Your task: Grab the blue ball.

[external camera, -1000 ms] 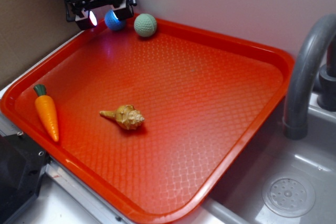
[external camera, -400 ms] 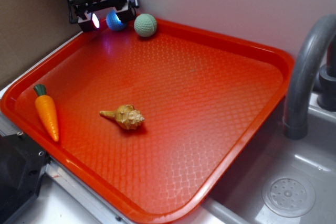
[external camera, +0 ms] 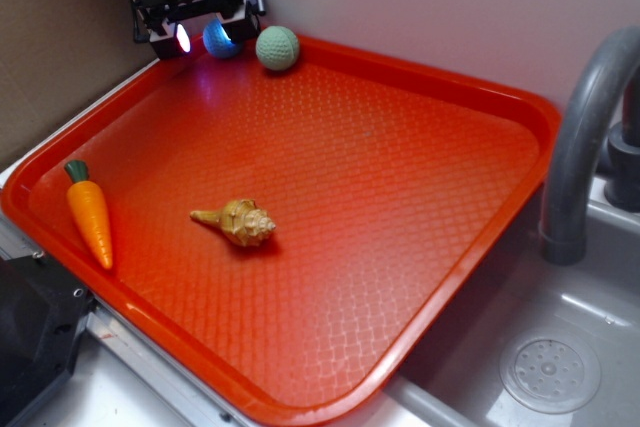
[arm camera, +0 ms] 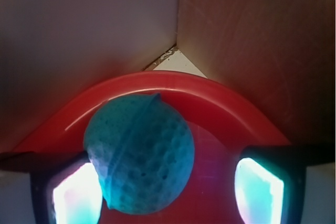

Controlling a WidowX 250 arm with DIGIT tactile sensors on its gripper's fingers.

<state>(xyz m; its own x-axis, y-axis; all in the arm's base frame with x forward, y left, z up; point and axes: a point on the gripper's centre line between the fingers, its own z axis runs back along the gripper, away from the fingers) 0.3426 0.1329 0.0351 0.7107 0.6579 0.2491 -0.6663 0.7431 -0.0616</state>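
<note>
The blue ball (external camera: 219, 39) sits in the far corner of the red tray (external camera: 480, 237), tucked close to the raised rim where two walls meet, and just beside it lies a pale green ball (external camera: 277, 48) of about the same size. The gripper (external camera: 205, 35) is down over the blue ball with its jaws spread wide: in the wrist view the ball (arm camera: 139, 153) fills the space between the two lit fingers (arm camera: 260, 187), lying close against the one at the left of that view while a clear gap remains to the other, so nothing is clamped yet. The ball's surface is matte and dimpled, with a faint seam running over the top, which suggests a light, slightly yielding thing that should grip well and not slip; being round, though, it could roll or squirt out if the pads close above or below its widest part. The sensible hold looks to be across its middle, with the jaws centred first so both pads meet it together and do not push it toward the rim or into the green ball. Further down the tray a toy carrot (external camera: 89, 217) and a tan conch shell (external camera: 238, 223) lie well apart from the work.
</note>
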